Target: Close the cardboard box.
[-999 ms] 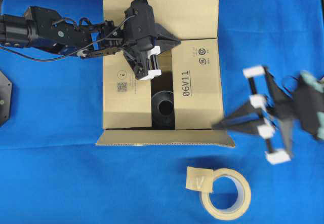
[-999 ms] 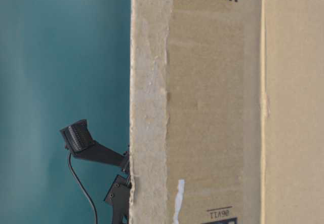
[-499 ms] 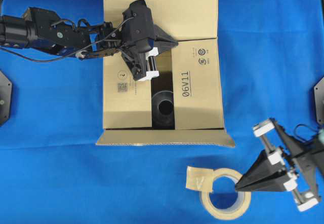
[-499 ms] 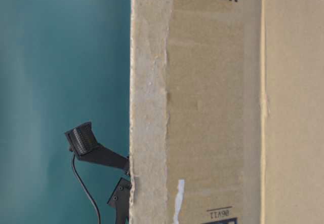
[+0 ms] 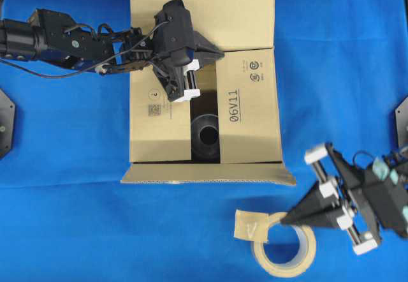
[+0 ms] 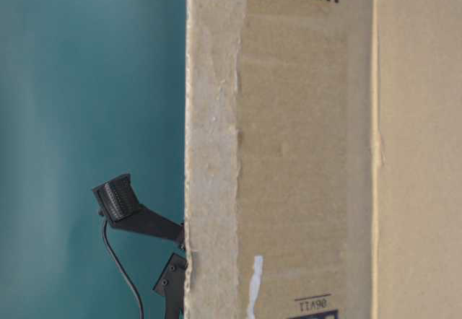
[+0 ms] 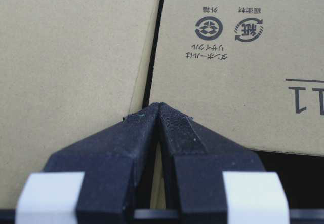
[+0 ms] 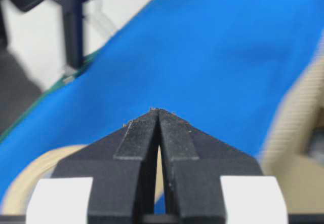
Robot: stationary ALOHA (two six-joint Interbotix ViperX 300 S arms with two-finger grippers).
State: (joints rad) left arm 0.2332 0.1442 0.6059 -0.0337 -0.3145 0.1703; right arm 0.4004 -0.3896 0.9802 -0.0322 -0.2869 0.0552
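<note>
Blue cloth [image 5: 76,231] covers the whole work surface, and the cardboard box [image 5: 248,116] sits at its middle in the overhead view, far flap still open, near flap lying outward toward the camera edge. Its two side flaps are folded in but do not meet; through the dark slot between them a black round-rimmed object [image 5: 205,134] shows inside the box, too dim to identify. The right flap carries the printed code 06V11 and recycling marks; the left flap bears a small square code.

Just beyond the box's near flap lies a beige tape roll [image 5: 285,244] with a loose tab of tape at its left.

Over the box's far half, the left gripper [image 5: 217,52] rests with its tip at the seam where the far flap meets the right flap, its jaws pressed together on nothing. The right gripper [image 5: 285,220] is clear of the box, off its near right corner, its tip above the tape roll's rim, jaws likewise closed and empty. The table-level view shows the box's wall [image 6: 303,153] filling most of the frame.
</note>
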